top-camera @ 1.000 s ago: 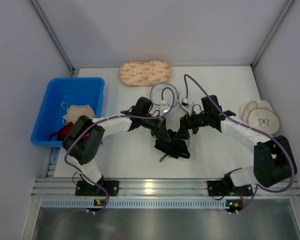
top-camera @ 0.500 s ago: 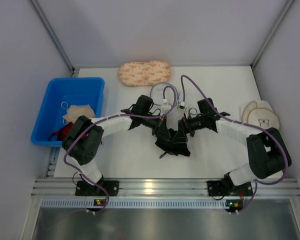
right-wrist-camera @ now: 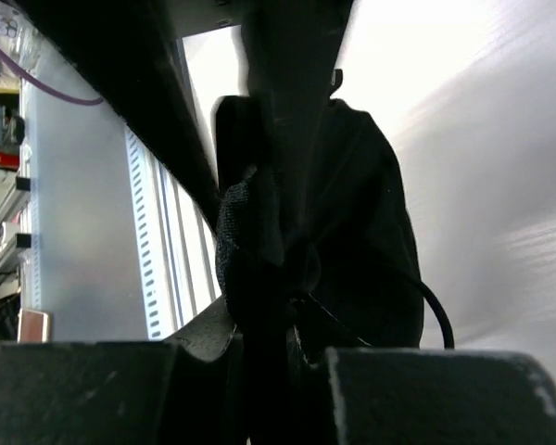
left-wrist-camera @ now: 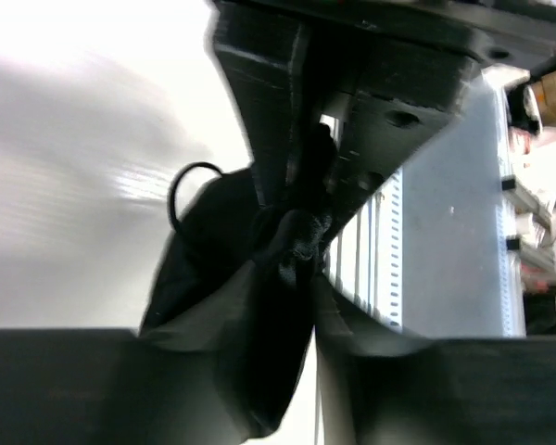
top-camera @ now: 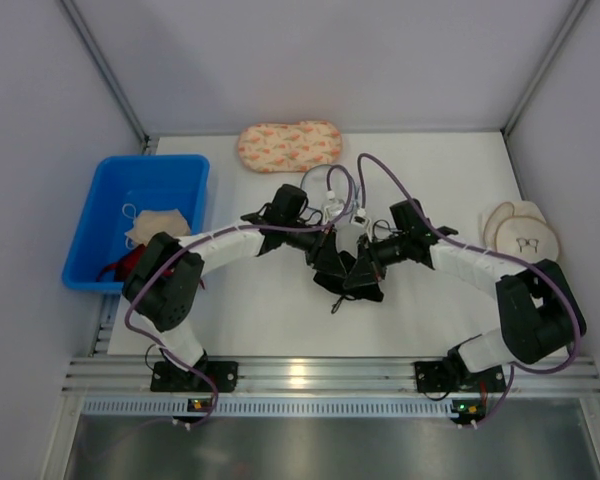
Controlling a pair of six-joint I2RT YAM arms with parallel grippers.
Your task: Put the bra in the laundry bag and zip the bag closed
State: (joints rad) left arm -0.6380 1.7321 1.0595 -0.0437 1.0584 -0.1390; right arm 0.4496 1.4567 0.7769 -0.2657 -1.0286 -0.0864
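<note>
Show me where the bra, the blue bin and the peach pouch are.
bra (left-wrist-camera: 208,278): left wrist view, on the hanging black cloth.
blue bin (top-camera: 155,185): top view, on its bare floor.
peach pouch (top-camera: 288,146): top view, on its middle.

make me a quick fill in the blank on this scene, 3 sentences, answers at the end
1. The bra pinched by the left gripper and the right gripper is ____ in colour.
2. The plastic bin on the left arm's side is ____.
3. The beige bra lies on the ____ arm's side.
Missing words: black; blue; right.
</note>
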